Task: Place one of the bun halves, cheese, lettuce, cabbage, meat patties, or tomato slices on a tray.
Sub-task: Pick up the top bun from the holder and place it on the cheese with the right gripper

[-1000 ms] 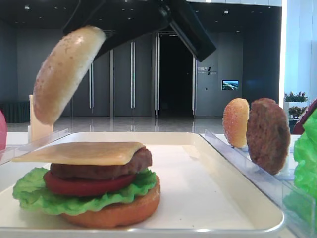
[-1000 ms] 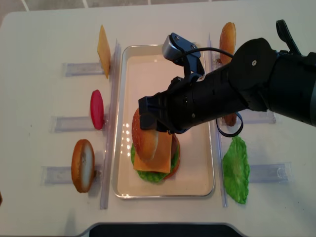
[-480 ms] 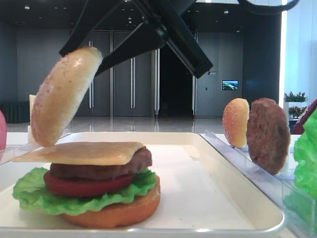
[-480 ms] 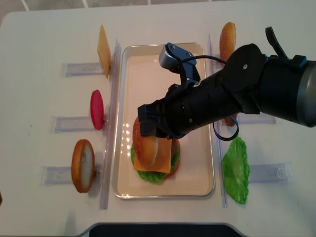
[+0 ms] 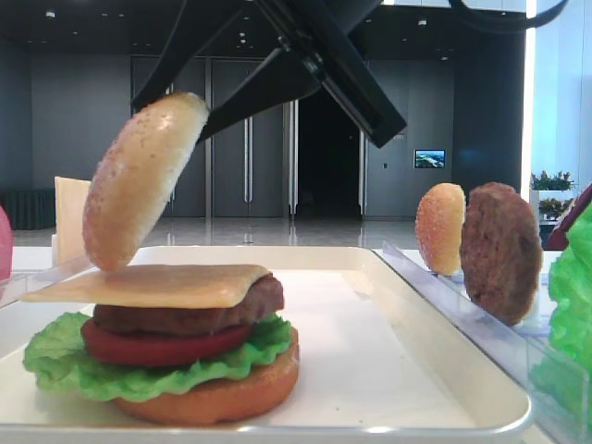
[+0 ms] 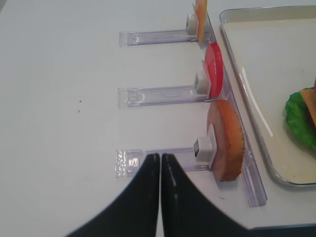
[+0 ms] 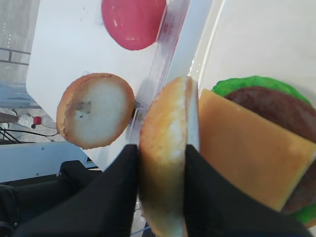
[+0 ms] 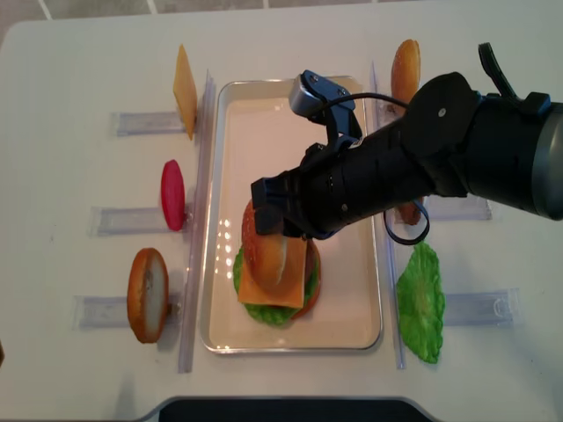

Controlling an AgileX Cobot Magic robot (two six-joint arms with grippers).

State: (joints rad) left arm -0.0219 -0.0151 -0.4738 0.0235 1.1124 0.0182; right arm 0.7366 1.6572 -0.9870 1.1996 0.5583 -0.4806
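The right gripper (image 7: 163, 207) is clamping the bun top (image 5: 143, 180) on edge between its jaws, the disc tilting steeply, its lower rim just touching the cheese (image 5: 153, 285) below the jaws, toward the stack's left edge. The stack is sitting on the tray (image 8: 352, 334), bare tray lying beyond. The left gripper (image 6: 160, 163) is resting closed, empty, well apart.

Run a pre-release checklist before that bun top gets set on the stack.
1. Right gripper shut on the bun top: ok.
2. Bun top over the cheese: ok, though over its left part.
3. Bun top level: not ok, steeply tilted.
4. Stack inside the tray: ok.
5. Left gripper away from the tray: ok, shut beside the racks.
6. Bun touching the cheese: cannot tell.
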